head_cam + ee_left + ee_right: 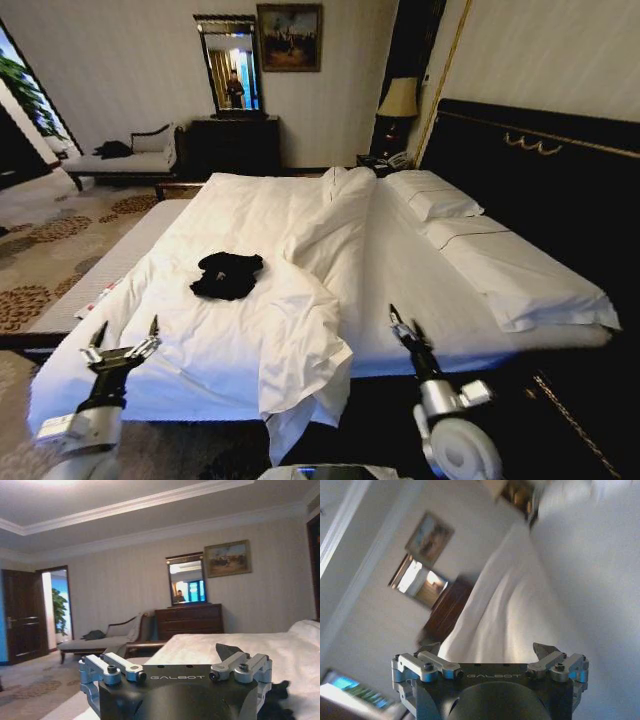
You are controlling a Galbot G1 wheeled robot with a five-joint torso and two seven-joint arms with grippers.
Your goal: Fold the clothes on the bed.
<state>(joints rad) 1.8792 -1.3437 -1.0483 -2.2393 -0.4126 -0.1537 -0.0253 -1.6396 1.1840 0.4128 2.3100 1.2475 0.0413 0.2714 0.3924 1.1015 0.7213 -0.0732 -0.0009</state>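
Note:
The clothes are a crumpled black heap on the white duvet of the bed, left of the middle. In the left wrist view the clothes show as a dark patch just past one finger. My left gripper hovers open over the bed's near left corner, short of the heap and to its left. It holds nothing. My right gripper stands open above the bed's near edge, to the right of the heap and well apart from it. Its fingers are spread wide with nothing between them.
A turned-back flap of duvet hangs over the near edge between my arms. Pillows lie by the dark headboard on the right. A pale chaise, a dark dresser and a lamp stand along the far wall. Patterned carpet lies left.

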